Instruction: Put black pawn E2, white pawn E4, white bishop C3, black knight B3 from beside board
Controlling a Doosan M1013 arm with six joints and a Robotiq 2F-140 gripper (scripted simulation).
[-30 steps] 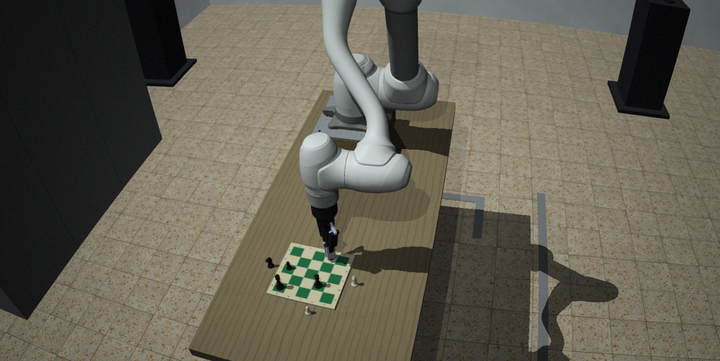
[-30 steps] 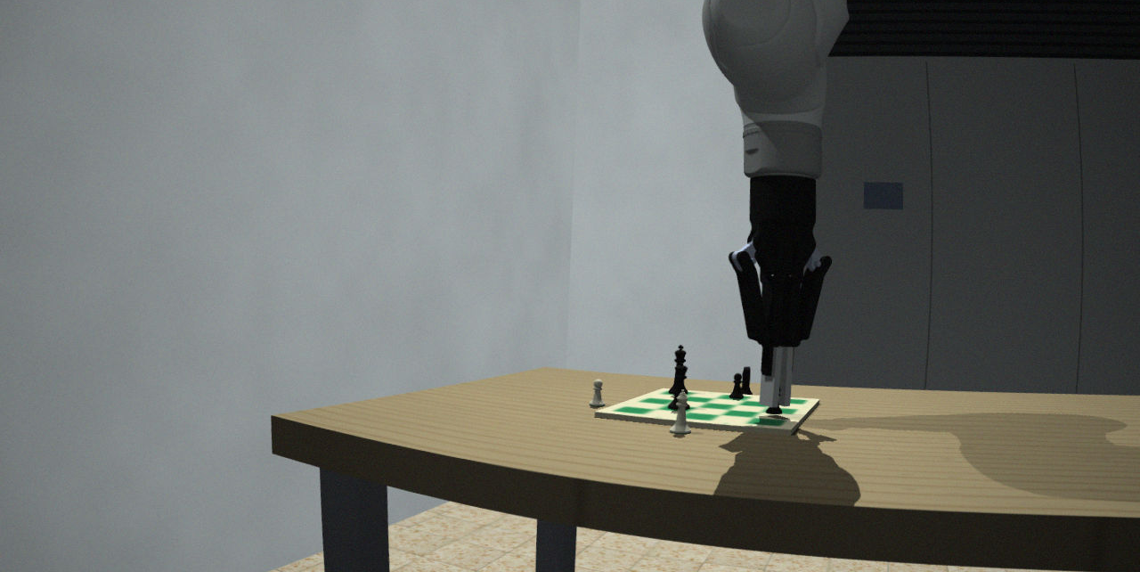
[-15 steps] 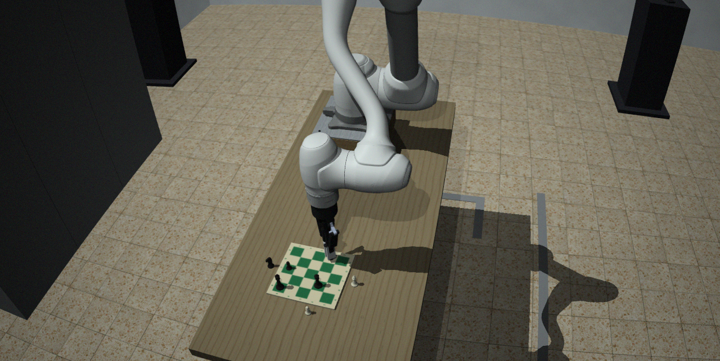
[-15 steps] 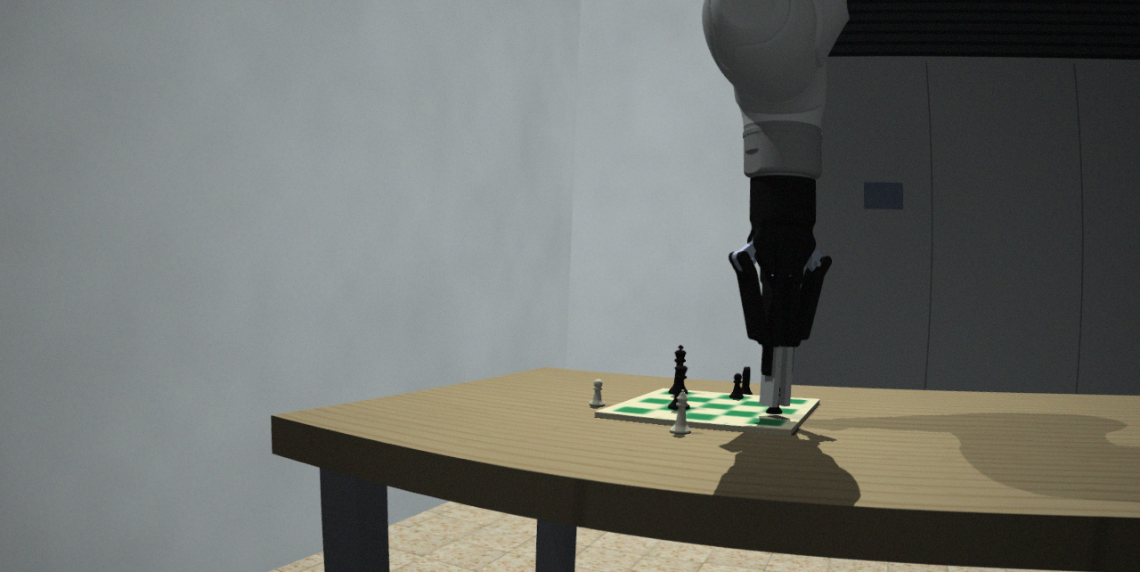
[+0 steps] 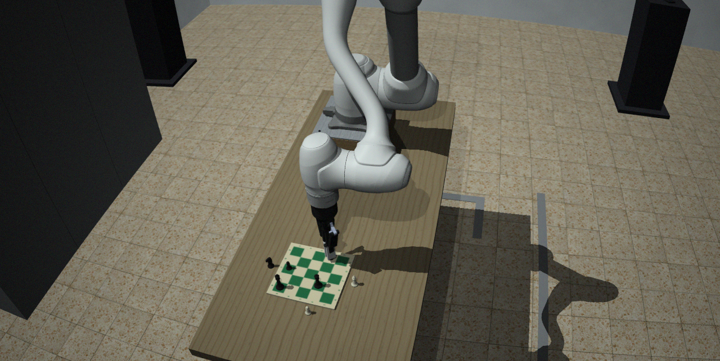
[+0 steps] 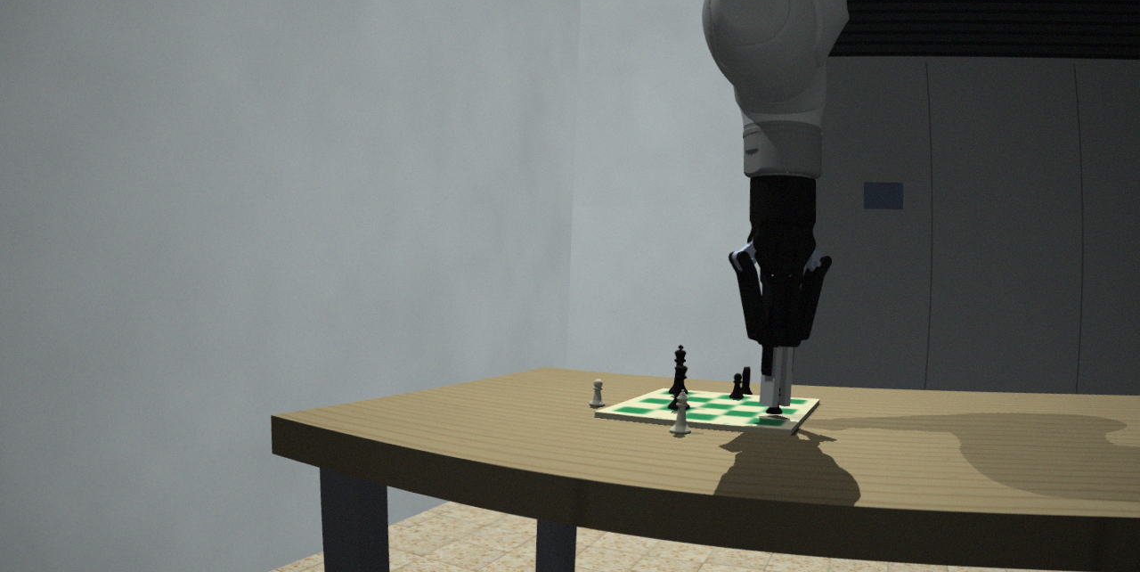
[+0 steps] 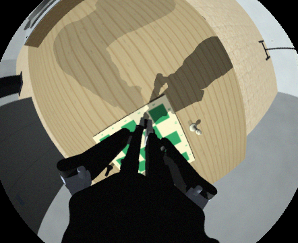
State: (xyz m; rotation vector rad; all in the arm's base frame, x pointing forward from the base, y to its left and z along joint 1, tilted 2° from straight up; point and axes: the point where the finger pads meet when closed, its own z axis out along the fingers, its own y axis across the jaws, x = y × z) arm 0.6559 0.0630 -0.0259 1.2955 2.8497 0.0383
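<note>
My gripper (image 5: 330, 257) (image 6: 775, 399) (image 7: 144, 123) is shut on a black piece, seemingly the black pawn. Only its dark base (image 6: 774, 410) shows, at or just above a light square beside the corner green square of the board (image 5: 289, 295) (image 6: 736, 422). The fingers hide the rest. The white bishop (image 5: 354, 281) (image 6: 680, 415) (image 7: 195, 129) stands on the table off the board's right side in the top view. The white pawn (image 5: 307, 311) (image 6: 597, 394) stands off its near edge. The black knight (image 5: 270, 262) (image 6: 745, 380) stands off its left side. I cannot read the edge labels.
On the board stand a tall black king (image 5: 279, 283) at the near left corner square, another black piece (image 5: 317, 282) near the middle, and a small black pawn (image 5: 288, 266) (image 6: 736, 387) on the left column. The arm's shadow falls across the far right corner.
</note>
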